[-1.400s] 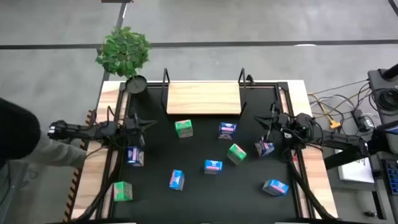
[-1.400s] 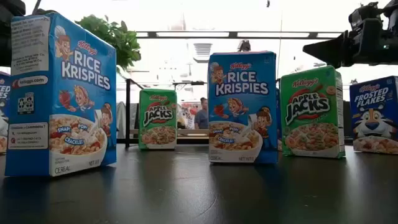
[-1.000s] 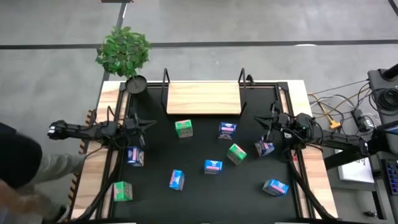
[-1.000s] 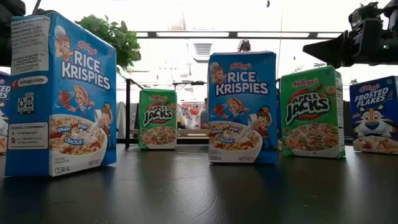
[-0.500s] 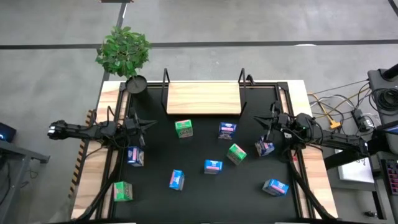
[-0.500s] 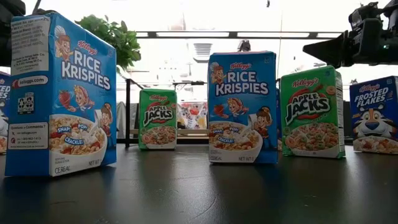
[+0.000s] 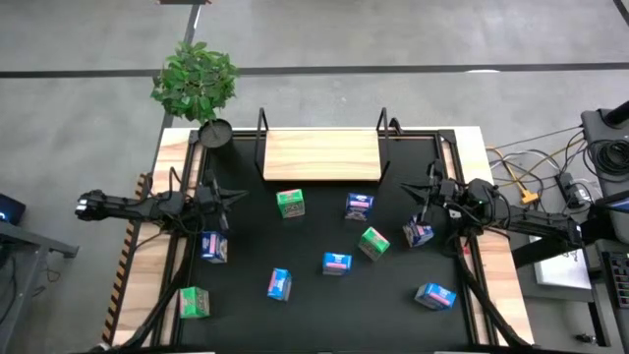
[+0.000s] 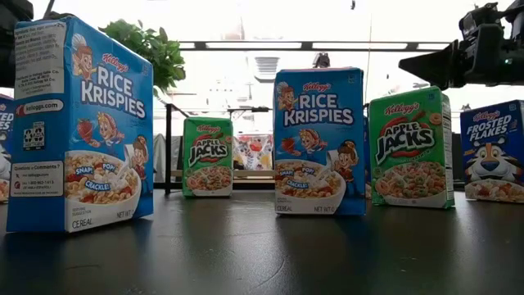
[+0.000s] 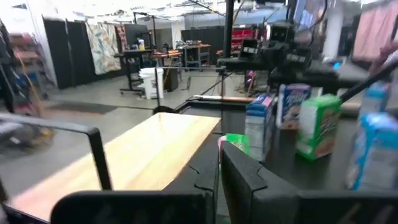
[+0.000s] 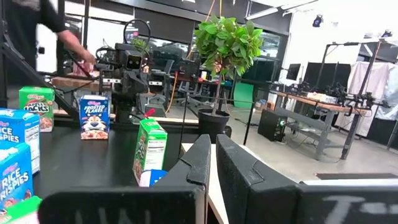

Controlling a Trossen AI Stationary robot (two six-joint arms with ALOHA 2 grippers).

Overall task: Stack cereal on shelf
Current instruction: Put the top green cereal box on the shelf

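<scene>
Bare wood is all the shelf (image 7: 321, 154) shows from above: the board at the far edge of the table (image 7: 314, 315) carries no carton, so as far as I can judge the stacking has not begun and every box is still to be moved. Nine cartons are visible on the dark top. Nearest the shelf stand a green box (image 7: 290, 203) and a blue box (image 7: 359, 206); further out are a second green box (image 7: 373, 242), a blue one (image 7: 337, 263) and another blue one (image 7: 279, 283). A green carton (image 7: 195, 302) lies near the left front and a blue carton (image 7: 434, 294) sits near the right front. The left gripper (image 7: 218, 197) hangs at the table's left side above a blue box (image 7: 213, 247), its fingers nearly closed on nothing. The right gripper (image 7: 429, 200) hangs at the right side close to a purple-blue box (image 7: 418, 234), fingers likewise drawn almost together and empty. A potted plant (image 7: 197, 84) stands off the far left corner, its pot holding only the greenery.
</scene>
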